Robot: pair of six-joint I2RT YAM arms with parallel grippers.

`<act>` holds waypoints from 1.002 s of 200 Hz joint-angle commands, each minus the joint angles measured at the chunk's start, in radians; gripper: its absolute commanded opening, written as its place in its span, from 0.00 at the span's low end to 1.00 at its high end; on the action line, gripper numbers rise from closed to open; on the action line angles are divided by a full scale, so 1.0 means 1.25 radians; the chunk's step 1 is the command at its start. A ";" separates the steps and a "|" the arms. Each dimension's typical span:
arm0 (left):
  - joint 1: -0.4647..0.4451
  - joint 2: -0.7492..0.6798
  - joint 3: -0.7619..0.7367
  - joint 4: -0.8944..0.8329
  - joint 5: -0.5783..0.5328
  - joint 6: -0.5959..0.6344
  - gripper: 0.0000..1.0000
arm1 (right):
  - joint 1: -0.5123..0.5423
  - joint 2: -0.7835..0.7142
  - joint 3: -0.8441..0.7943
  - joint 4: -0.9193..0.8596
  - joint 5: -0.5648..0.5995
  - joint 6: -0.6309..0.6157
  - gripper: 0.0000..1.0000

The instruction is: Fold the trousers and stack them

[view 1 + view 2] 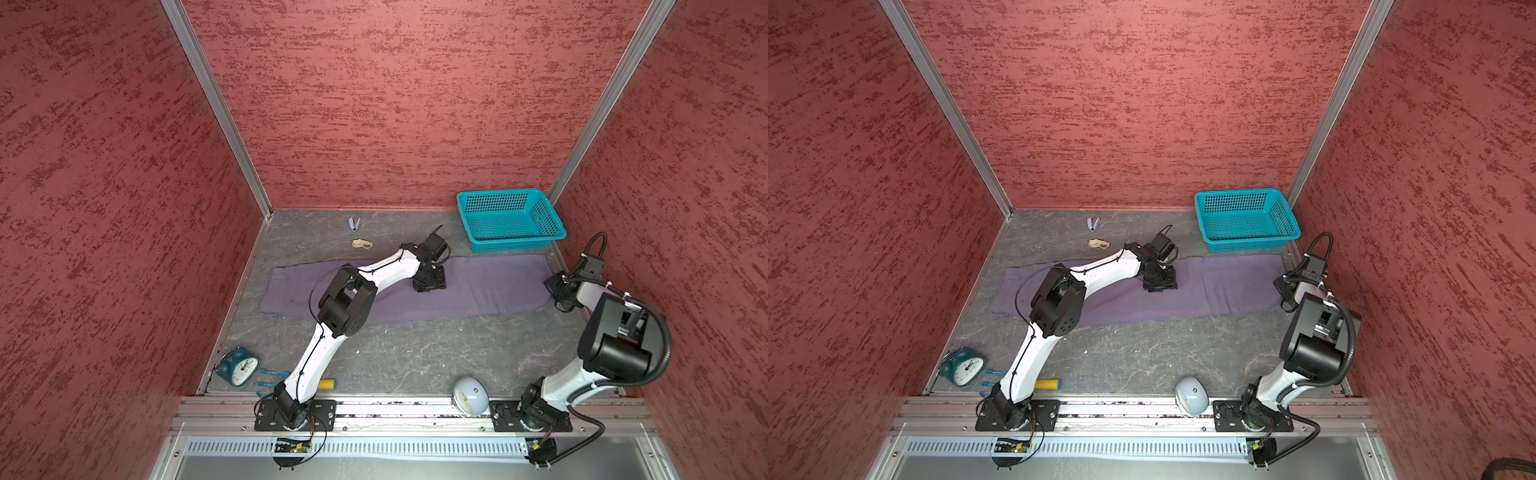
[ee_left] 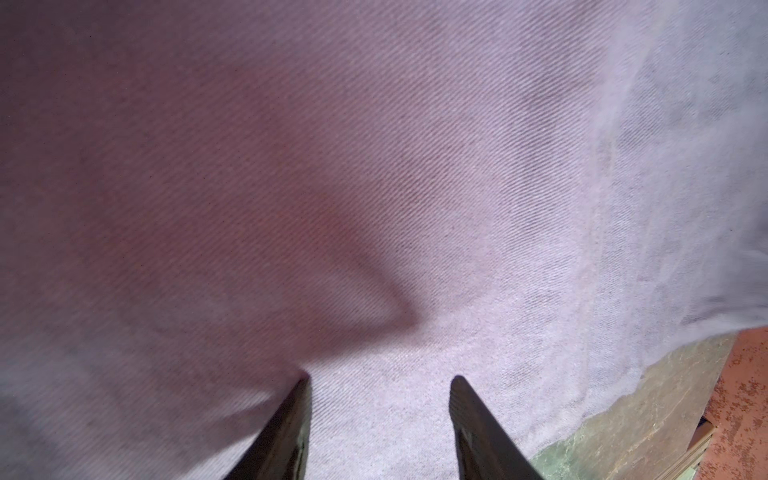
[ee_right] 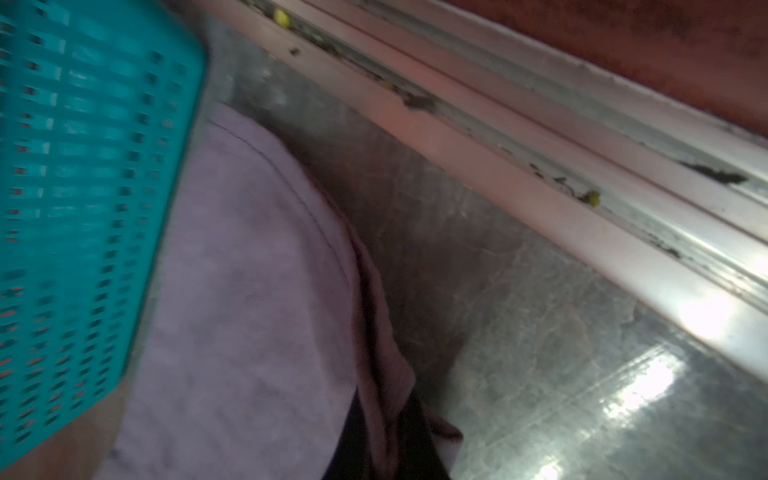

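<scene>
Trousers (image 1: 478,286) lie flat on the desk (image 1: 415,357) near a basket (image 1: 511,220), their long axis running side to side; which end is the waist is unclear. The right pincer (image 1: 557,296) pinches the right end's edge, while the left pincer (image 2: 380,386) stands spread at mid-length. The cloth looks soft and limp and will probably sag, so corners and hems seem the best holds.

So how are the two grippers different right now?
The left gripper is open, its fingers apart over flat cloth; the right gripper is shut, pinching cloth. The left gripper is at the middle of the trousers; the right gripper is at their right end. Both are black and down at the same trousers.
</scene>
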 commanded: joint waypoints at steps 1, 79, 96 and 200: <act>0.012 -0.001 0.017 -0.009 -0.003 -0.006 0.54 | 0.007 -0.059 0.008 0.045 -0.036 -0.006 0.00; 0.047 -0.066 -0.049 0.032 0.044 -0.029 0.54 | 0.072 -0.158 0.020 0.033 -0.044 -0.056 0.00; 0.061 -0.094 -0.082 0.050 0.057 -0.036 0.54 | 0.141 -0.169 0.040 0.033 -0.020 -0.081 0.00; 0.228 -0.346 -0.472 0.150 0.021 -0.080 0.54 | 0.635 -0.177 0.085 0.061 0.121 -0.073 0.00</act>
